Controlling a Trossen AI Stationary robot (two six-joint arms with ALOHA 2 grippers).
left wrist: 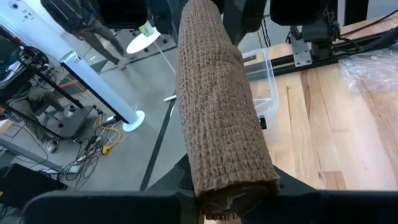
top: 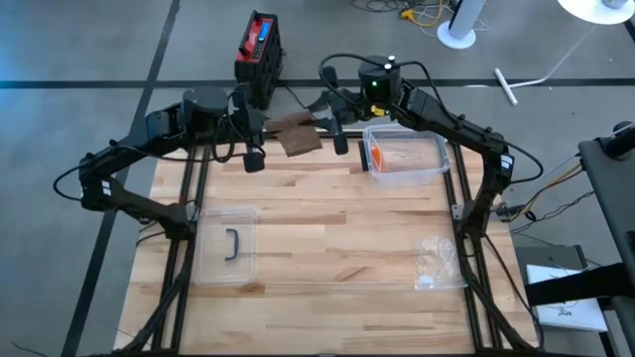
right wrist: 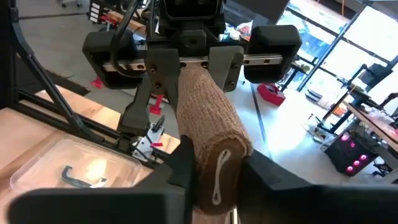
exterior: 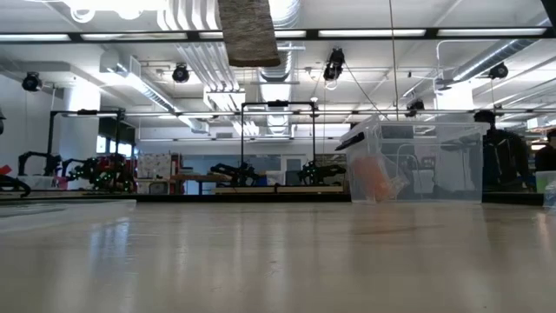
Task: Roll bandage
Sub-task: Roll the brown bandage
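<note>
Left hand (top: pixel 260 127): I am seeing it clamped on one end of the bandage (top: pixel 297 136), fingers (right wrist: pixel 225 67) pinching the brown roll.

Right hand (top: pixel 332 124): I am seeing it closed on the roll's other end, fingers (right wrist: pixel 181 163) pressing both sides.

Bandage: it is hanging between both hands, raised above the far edge of the surface (top: pixel 327 238).

Surface, wooden: it is carrying a clear bin (top: pixel 405 157) with something orange inside, a lid (top: pixel 226 244) with a dark handle, and a plastic bag (top: pixel 436 262).

Room: a person (exterior: pixel 499 156) is standing beyond the bin; a red-and-black box (top: pixel 259 45) is sitting on the floor.
</note>
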